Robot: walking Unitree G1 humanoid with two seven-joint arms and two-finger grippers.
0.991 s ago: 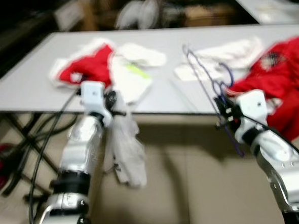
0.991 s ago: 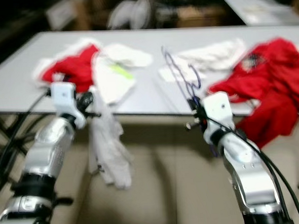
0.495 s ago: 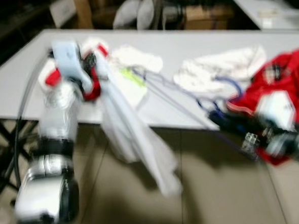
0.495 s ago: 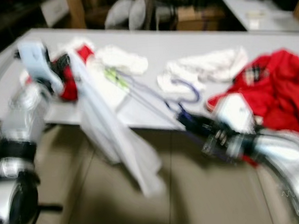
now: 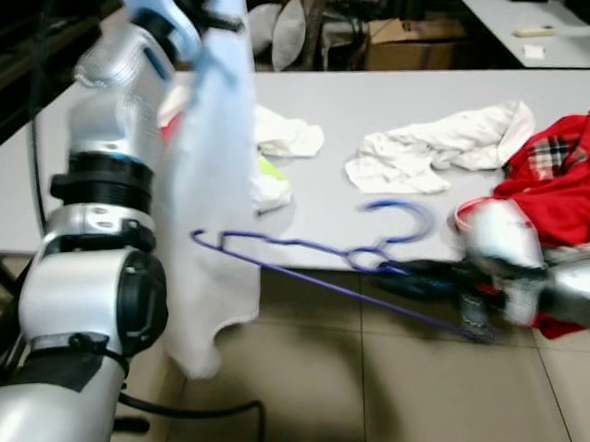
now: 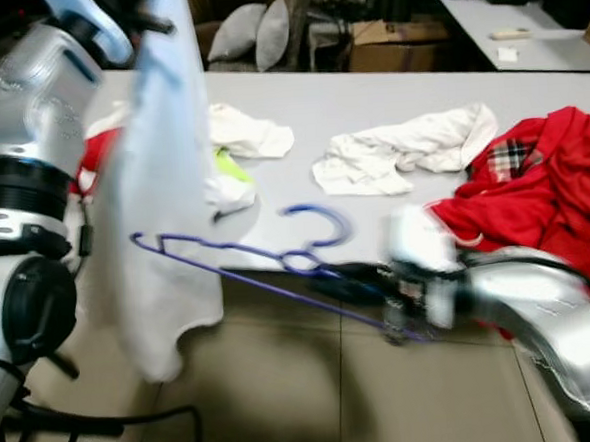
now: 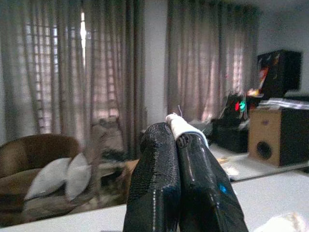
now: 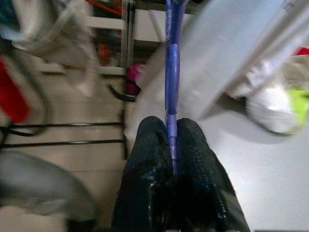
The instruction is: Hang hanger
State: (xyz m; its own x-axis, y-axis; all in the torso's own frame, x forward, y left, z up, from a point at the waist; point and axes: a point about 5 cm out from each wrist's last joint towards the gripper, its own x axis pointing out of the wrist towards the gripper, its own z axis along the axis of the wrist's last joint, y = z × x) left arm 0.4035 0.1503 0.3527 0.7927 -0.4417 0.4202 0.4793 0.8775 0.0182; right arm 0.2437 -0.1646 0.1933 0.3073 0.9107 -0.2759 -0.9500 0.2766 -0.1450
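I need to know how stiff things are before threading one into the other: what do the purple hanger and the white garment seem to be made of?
The hanger looks like thin wire with a glossy purple coating: slim, even rods and a tight hook. The garment, pinched in the left tool, looks like light, matte woven fabric: it hangs limp in soft folds. The exact fibre cannot be told.

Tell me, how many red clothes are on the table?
2: a red garment heaped at the table's right end, and a red piece behind the hanging white cloth, mostly hidden.
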